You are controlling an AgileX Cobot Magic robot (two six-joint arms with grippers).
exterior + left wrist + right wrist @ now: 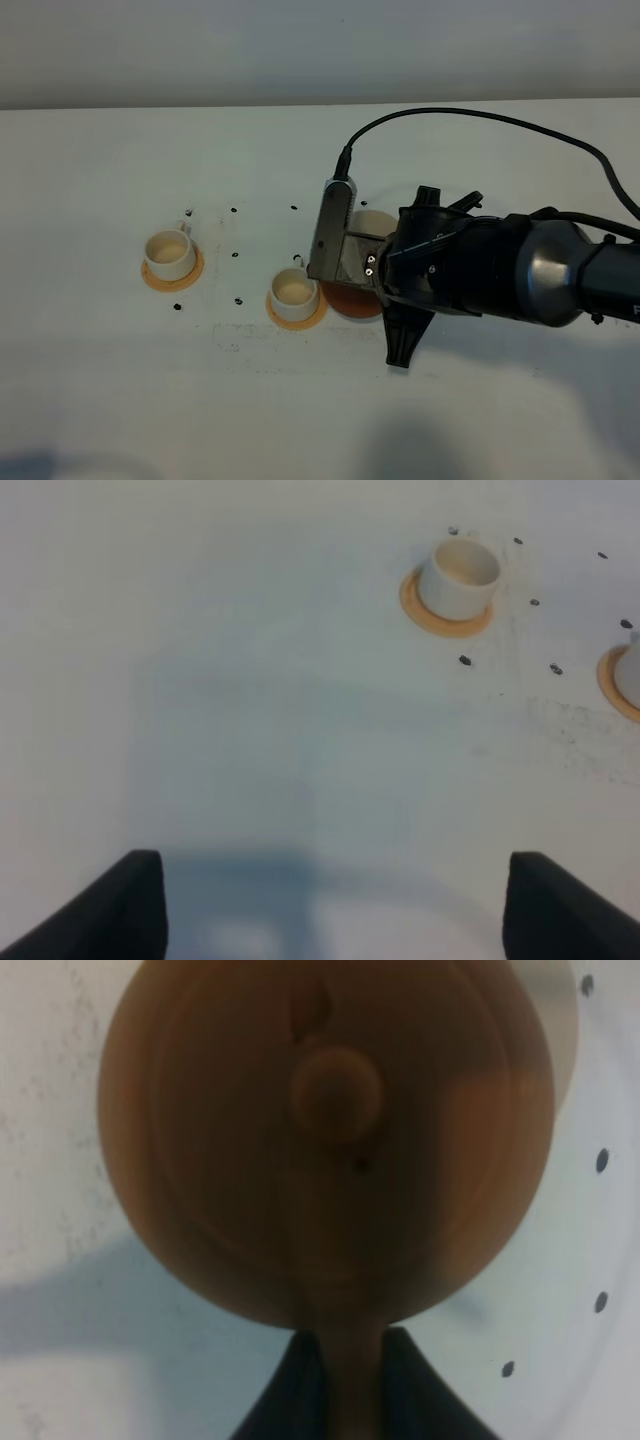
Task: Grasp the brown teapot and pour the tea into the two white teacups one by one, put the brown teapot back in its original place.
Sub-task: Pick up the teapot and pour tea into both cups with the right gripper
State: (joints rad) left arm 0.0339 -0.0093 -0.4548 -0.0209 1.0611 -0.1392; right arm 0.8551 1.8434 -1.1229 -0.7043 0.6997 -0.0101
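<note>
Nothing legible appears in any view except one letter on the robot arm, at the right edge of the high view: no other text, label, brand or number. The brown teapot bears no lettering. The only other marks are small dark dots scattered on the white tabletop, which form no letters or figures.

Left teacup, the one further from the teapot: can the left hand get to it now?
Probably yes. The left hand is open, and only bare table lies between it and that teacup. The right hand is shut on the brown teapot, off beside the other teacup.
</note>
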